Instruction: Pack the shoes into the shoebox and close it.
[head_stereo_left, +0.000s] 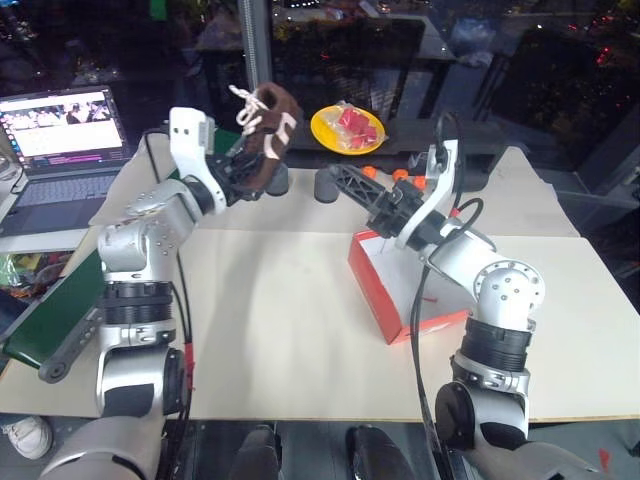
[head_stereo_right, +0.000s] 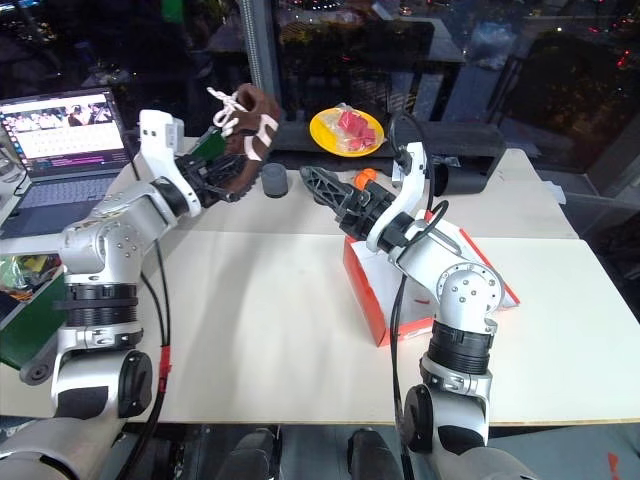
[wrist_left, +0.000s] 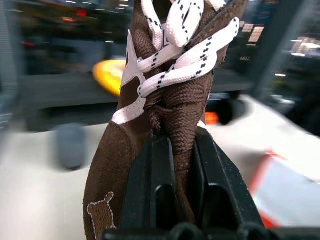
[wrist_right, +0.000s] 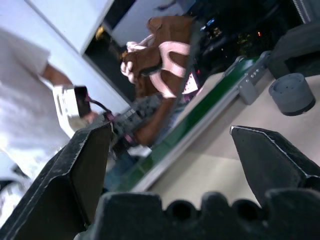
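A yellow plate (head_stereo_left: 347, 130) of red pieces sits at the far edge of the pale table (head_stereo_left: 270, 330), with a dark grey round puck (head_stereo_right: 273, 181) just in front of it and small orange items (head_stereo_left: 400, 176) beside the right arm. An open laptop (head_stereo_left: 62, 140) stands at the far left, and a long green board (head_stereo_left: 55, 312) lies along the table's left edge. The puck lies between the raised shoe and the box.

The left gripper (wrist_left: 181, 150) is pressed together on a dark brown fuzzy shoe (head_stereo_left: 268, 135), pinching a fold of its knit fabric, and holds it up in the air above the far left of the table. Flat cream laces with dark flecks criss-cross the shoe's front, and a cream outline mark is stitched low on its side.

The red-orange cardboard shoebox (head_stereo_left: 385, 290) stands to the right of the table's middle, partly hidden by the right arm. The right gripper (wrist_right: 170, 165) hangs over the box's far end, its black ribbed fingers (wrist_right: 267, 160) spread wide and holding nothing.
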